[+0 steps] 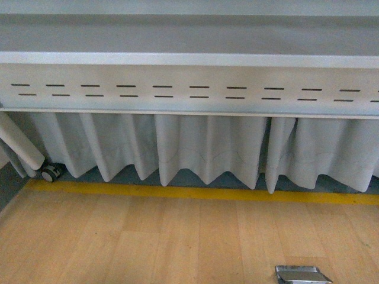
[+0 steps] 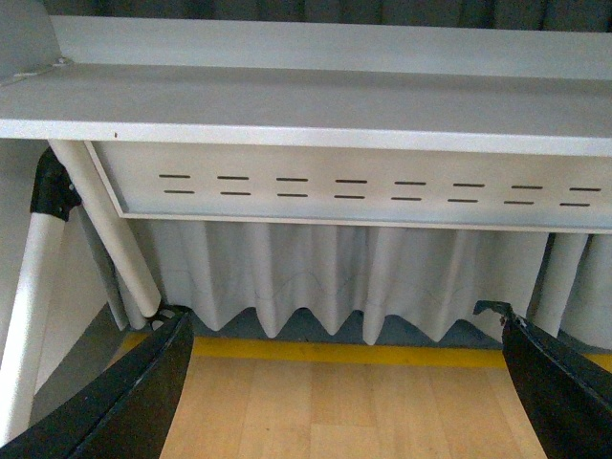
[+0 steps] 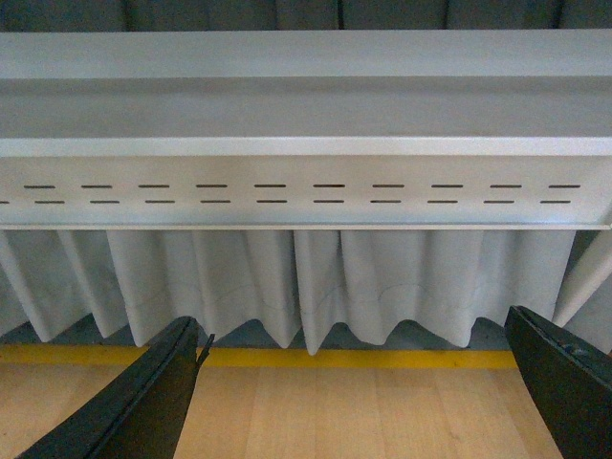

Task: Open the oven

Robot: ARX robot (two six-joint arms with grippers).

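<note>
Currently both grippers are released and hold nothing: my left gripper [image 2: 335, 316] and right gripper [image 3: 354, 320] each show two black fingers [image 2: 124, 402] spread wide. Ahead: one slotted white panel [image 1: 189, 89], one grey curtain [image 1: 207, 148], one yellow floor stripe [image 1: 207, 193]. The oven appears in none of three views.

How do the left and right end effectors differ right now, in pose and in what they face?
The left end effector faces a corner of the table, with a slanted leg close by. The right end effector faces the middle stretch of the slotted panel. The left sees that panel skewed, while the right sees it square-on. Both are open and empty, and no oven is in view.
</note>
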